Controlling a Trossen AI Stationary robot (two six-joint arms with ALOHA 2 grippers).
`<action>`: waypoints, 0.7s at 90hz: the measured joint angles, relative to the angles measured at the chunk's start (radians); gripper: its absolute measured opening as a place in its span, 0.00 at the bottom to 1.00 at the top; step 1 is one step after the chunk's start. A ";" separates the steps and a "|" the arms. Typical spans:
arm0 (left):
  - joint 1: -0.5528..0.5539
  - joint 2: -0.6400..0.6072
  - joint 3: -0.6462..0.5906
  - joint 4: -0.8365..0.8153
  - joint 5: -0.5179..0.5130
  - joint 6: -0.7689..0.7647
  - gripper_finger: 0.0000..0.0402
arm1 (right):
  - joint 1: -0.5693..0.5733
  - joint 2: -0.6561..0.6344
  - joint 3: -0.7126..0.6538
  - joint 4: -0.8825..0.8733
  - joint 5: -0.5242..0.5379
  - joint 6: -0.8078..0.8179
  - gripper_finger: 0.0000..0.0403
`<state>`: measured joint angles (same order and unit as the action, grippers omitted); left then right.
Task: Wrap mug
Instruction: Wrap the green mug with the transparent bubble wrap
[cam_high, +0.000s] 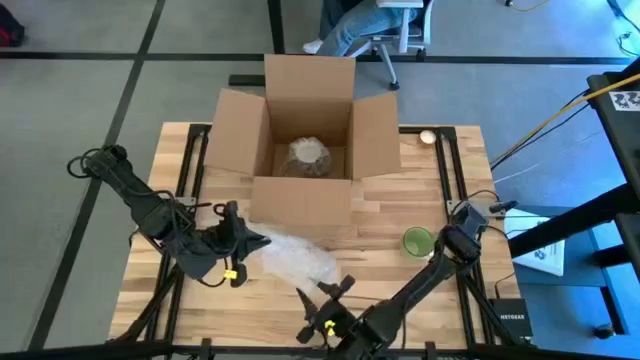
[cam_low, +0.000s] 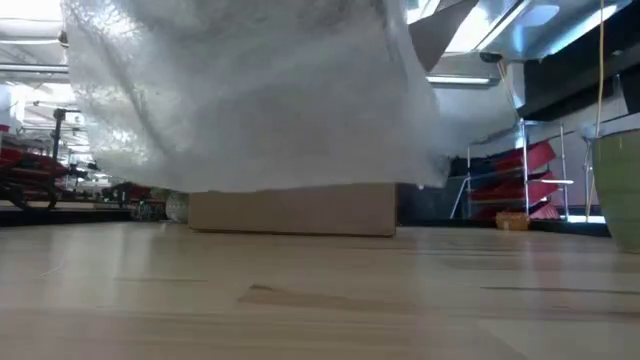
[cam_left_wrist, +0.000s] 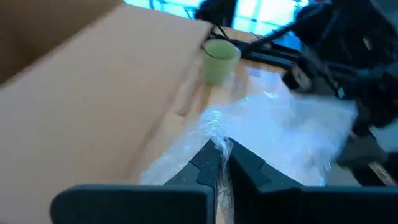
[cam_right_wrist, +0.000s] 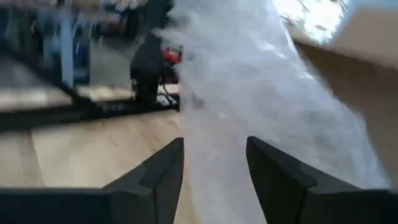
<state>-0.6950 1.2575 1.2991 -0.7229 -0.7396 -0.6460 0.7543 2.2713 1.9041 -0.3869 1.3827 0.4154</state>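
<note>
From above, the mug (cam_high: 417, 241) sits right of center, clear of the bubble wrap (cam_high: 290, 257). Left gripper (cam_high: 243, 240) is clamped on that sheet's left edge. Wrist views: left fingers (cam_left_wrist: 208, 163) pinch wrap; right gripper (cam_right_wrist: 214, 163) is spread wide around it.

you're looking at a table (cam_high: 400, 215) of pale wood strips, smooth with a soft sheen and visible grain. the box (cam_high: 310, 150) at the far middle is matt brown cardboard, its flaps plain and unprinted. the bubble wrap (cam_high: 290, 258) near the middle is clear, crinkly plastic, milky where it bunches and glinting in spots; a wad of the same stuff lies inside the box. the mug (cam_high: 418, 241) at the right looks smooth and glazed, a pale green. both arms are dark and matt; the left gripper (cam_left_wrist: 219, 167) and right gripper (cam_right_wrist: 214, 168) have black fingers like matt plastic.
</note>
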 joint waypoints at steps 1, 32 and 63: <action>-0.001 0.000 0.000 0.000 0.007 0.000 0.00 | 0.004 -0.004 0.000 -0.004 0.000 -0.019 0.39; 0.008 0.000 0.000 0.010 0.050 -0.006 0.00 | 0.050 -0.060 0.000 -0.195 0.067 -0.266 0.39; 0.082 0.031 0.000 0.081 0.050 -0.001 0.00 | -0.003 -0.061 0.019 -0.149 -0.153 -0.374 0.39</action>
<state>-0.6134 1.2885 1.2991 -0.6419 -0.6895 -0.6472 0.7513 2.2101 1.9228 -0.5360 1.2297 0.0418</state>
